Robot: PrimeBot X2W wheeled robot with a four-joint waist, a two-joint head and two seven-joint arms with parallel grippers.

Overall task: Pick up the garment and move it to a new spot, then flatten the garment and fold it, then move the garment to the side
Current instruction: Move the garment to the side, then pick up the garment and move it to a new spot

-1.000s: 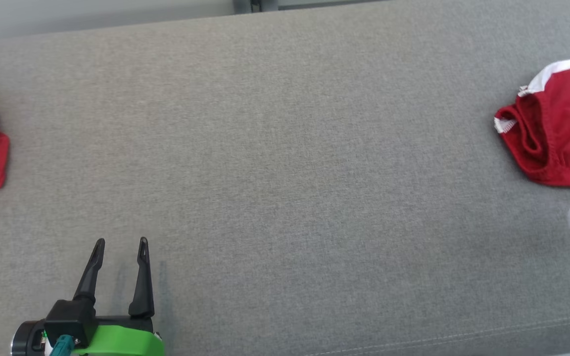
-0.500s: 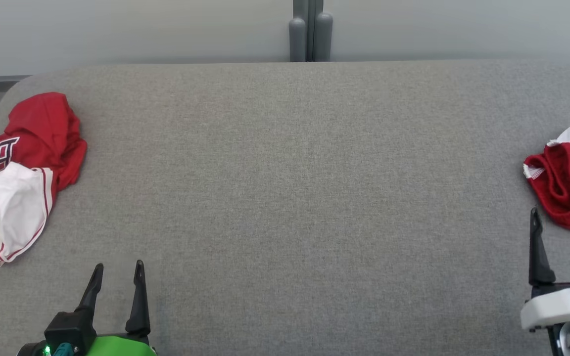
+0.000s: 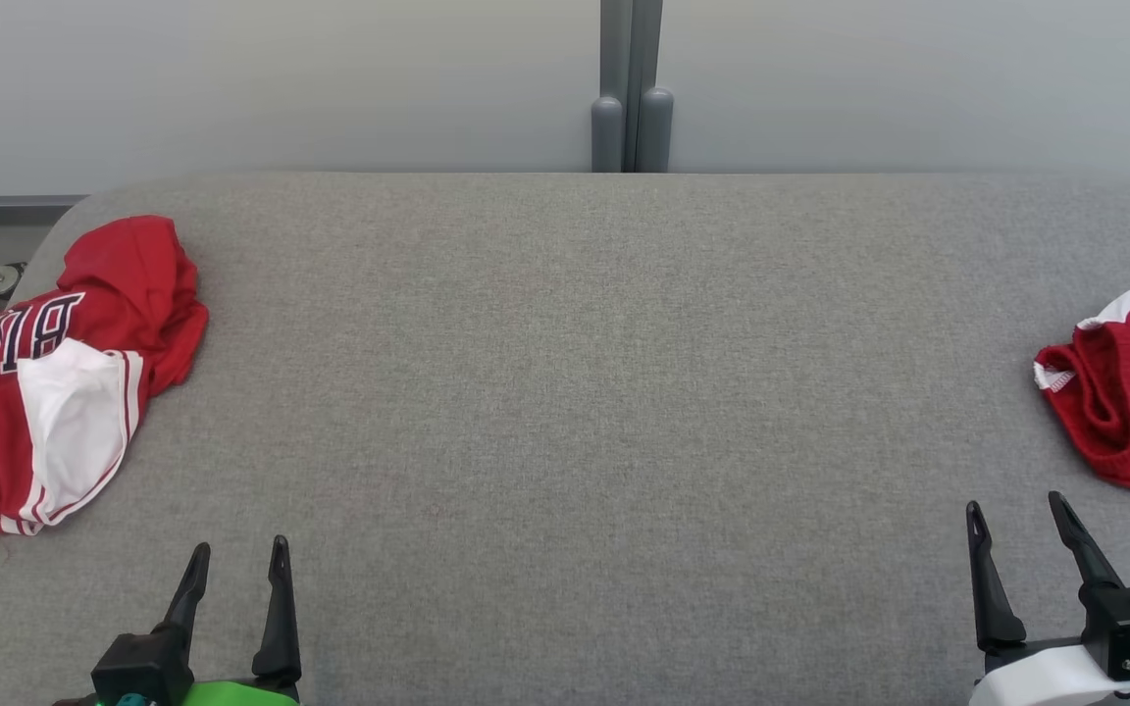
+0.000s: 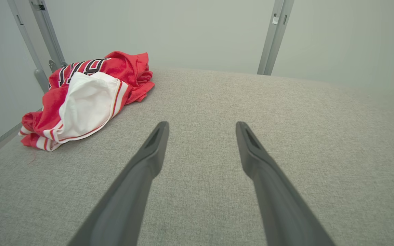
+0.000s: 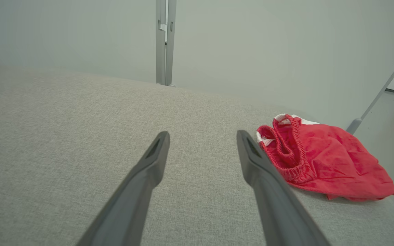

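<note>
At the left edge of the grey fabric-covered counter (image 3: 565,343) lies the crumpled bright red jersey-style garment (image 3: 75,373) with a white panel and black lettering, its long axis running far-to-near along that edge. The left tool (image 3: 238,547) stands at the near edge, fingers spread wide and holding nothing, with the garment ahead and to its left. The right tool (image 3: 1014,505) — equally spread, empty — is well apart, near a smaller dark red textured piece (image 3: 1129,402). The left arm is judged nearer for the pickup.
</note>
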